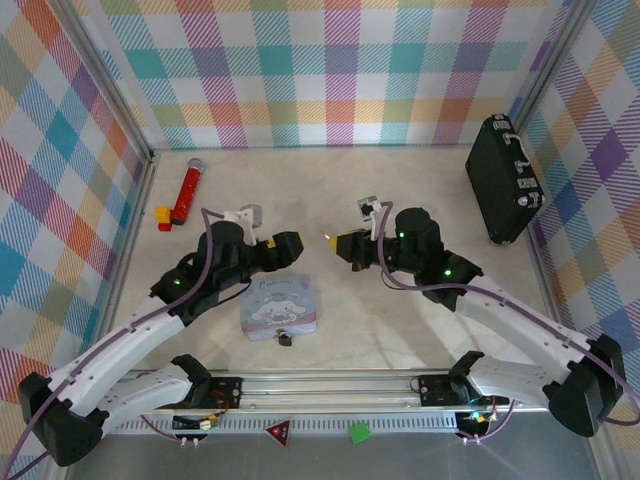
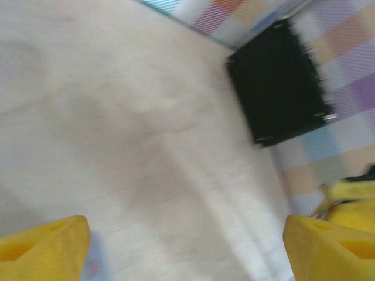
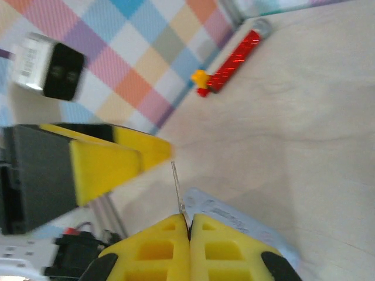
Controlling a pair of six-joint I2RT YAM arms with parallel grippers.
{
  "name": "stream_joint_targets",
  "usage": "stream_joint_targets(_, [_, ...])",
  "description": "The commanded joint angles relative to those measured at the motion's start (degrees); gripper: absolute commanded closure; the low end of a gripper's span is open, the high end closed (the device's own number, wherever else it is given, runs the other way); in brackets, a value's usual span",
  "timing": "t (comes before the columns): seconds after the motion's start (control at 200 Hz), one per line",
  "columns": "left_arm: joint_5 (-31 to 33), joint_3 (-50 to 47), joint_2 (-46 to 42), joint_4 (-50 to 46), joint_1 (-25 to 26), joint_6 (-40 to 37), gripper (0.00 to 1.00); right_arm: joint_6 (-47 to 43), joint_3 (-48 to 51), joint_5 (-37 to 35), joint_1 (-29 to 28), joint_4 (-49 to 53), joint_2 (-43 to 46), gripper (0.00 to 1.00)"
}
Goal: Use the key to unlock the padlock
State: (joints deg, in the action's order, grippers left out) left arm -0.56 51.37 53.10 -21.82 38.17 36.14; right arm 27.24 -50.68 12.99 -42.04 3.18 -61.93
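The right tool (image 3: 188,221) is clenching the key (image 3: 177,186) between its shut fingertips, with the thin blade sticking out past them. In the top view it is hovering over the middle of the tabletop (image 1: 380,330). The blade is pointing toward the left edge, at the left tool (image 1: 292,244), which is facing it from just beside. The left tool is standing released, its fingers (image 2: 44,241) spread wide with nothing between them.

The padlock (image 1: 285,338) is lying on the tabletop, not in either tool. It is sitting against the near side of the tin (image 1: 280,305), toward the near edge and a little left of centre (too small here to be telling which way its shackle or keyhole is facing).

This is the relation the coming move is turning on. The padlock is lying nearward of both tools and below them, with the tin in between. The key's long axis is running left to right, across the line to the padlock rather than along it. The left tool is looking the nearer of the two, sitting almost directly beyond the padlock, and it is the free one. So I am judging it to be the arm for reaching down, taking the padlock and bringing it up to the key. The risk I am seeing is the tin crowding that grip.
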Motion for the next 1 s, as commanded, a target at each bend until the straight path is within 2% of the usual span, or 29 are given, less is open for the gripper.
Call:
stream_joint_targets(0.0, [9.05,6.63,0.18,-31.34,0.09,-3.32,0.08,-9.93,-1.25,-9.17,0.12,18.10,0.01,1.00])
stream_joint_targets(0.12, [10.29,8.49,2.60,-41.64,2.39,-1.46,0.06,-10.60,-0.03,-10.69,0.12,19.90,0.44,1.00])
stream_joint_targets(0.24, [9.26,7.29,4.24,-46.37,5.98,1.70,0.03,-9.51,2.35,-11.89,0.13,18.25,1.27,1.00])
stream_joint_targets(0.34, [9.61,7.30,5.83,-49.52,10.90,4.38,0.00,-8.98,3.79,-12.29,0.12,16.63,1.62,1.00])
stream_joint_targets(0.535, [10.98,5.03,12.36,-54.41,18.44,7.91,0.00,-9.59,4.56,-13.69,0.13,15.32,2.66,1.00])
stream_joint_targets(0.605, [10.87,3.17,14.62,-52.44,20.49,8.19,0.00,-9.46,5.35,-14.19,0.20,14.33,3.42,1.00])
stream_joint_targets(0.73, [8.39,-2.19,16.60,-43.54,22.46,6.84,0.00,-8.70,6.63,-14.16,0.21,12.77,4.25,1.00])
stream_joint_targets(0.995, [13.27,-4.53,22.81,-36.51,22.39,5.36,0.03,-7.56,8.18,-13.79,0.43,11.85,5.02,1.00])
